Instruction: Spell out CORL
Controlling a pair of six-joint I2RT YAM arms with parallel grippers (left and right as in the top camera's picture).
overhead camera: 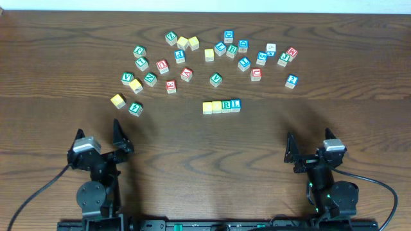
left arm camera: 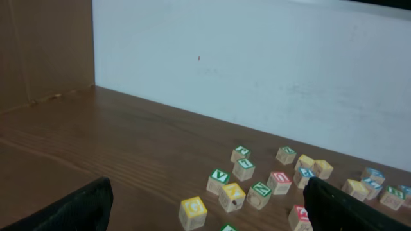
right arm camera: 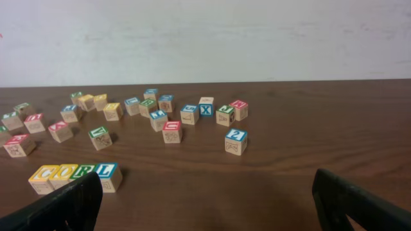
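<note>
Wooden CORL row lying edge to edge, so we are reading word as done; left gripper, right gripper resting back, jaws apart, empty.

left arm: folded low; jaws wide, empty | right arm: folded low; jaws wide, empty

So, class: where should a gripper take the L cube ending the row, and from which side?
Probably from above, pinching the L cube's near and far faces. The R cube sits against one side, so that pair of faces is blocked.
</note>
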